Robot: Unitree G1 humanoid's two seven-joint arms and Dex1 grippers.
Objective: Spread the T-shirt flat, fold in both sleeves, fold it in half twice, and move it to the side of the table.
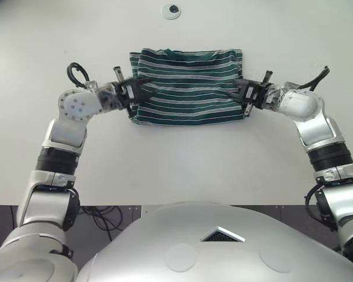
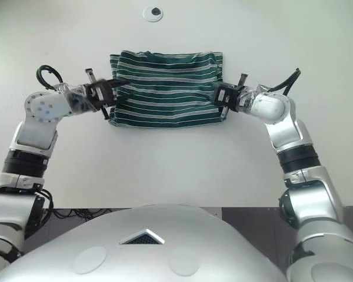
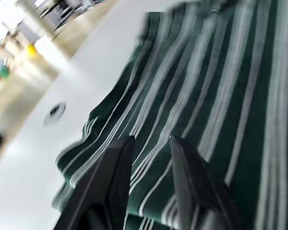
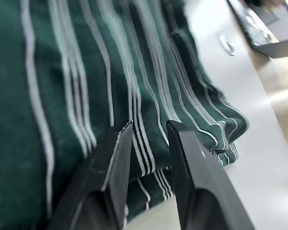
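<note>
The dark green T-shirt with white stripes lies folded into a wide rectangle on the white table, toward the far side. My left gripper sits at the shirt's left edge, its two dark fingers close together with striped cloth below the narrow, empty gap. At the right edge my right gripper does the same, its fingers part open over the fabric. Both arms stretch out level with the middle of the shirt.
A small round white disc with a dark centre is set in the table beyond the shirt. Bare table surface lies to the left, to the right and in front of the shirt. Cables hang below the front edge.
</note>
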